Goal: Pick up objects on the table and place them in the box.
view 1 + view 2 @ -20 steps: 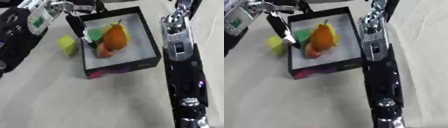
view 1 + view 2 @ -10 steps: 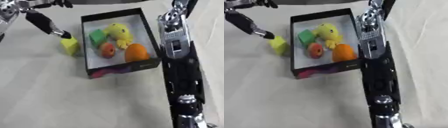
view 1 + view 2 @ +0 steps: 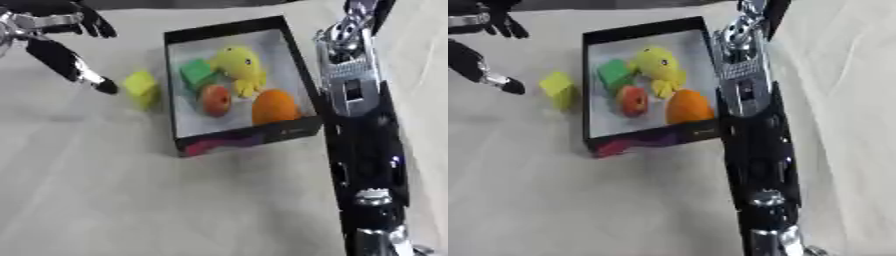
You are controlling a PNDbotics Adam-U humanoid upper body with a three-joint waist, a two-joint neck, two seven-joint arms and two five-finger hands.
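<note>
The pale surface (image 3: 131, 200) carries a black box (image 3: 229, 34), and the robot's right arm runs up along the box's right side, its hand partly out of sight. Inside the box lie a yellow soft toy (image 3: 238, 65), an orange (image 3: 275, 106), a green block (image 3: 199, 73) and a red fruit (image 3: 215, 99). A yellow block (image 3: 141, 88) sits just left of the box, and the left hand (image 3: 63, 42) hovers near it with fingers spread wide, holding nothing.
</note>
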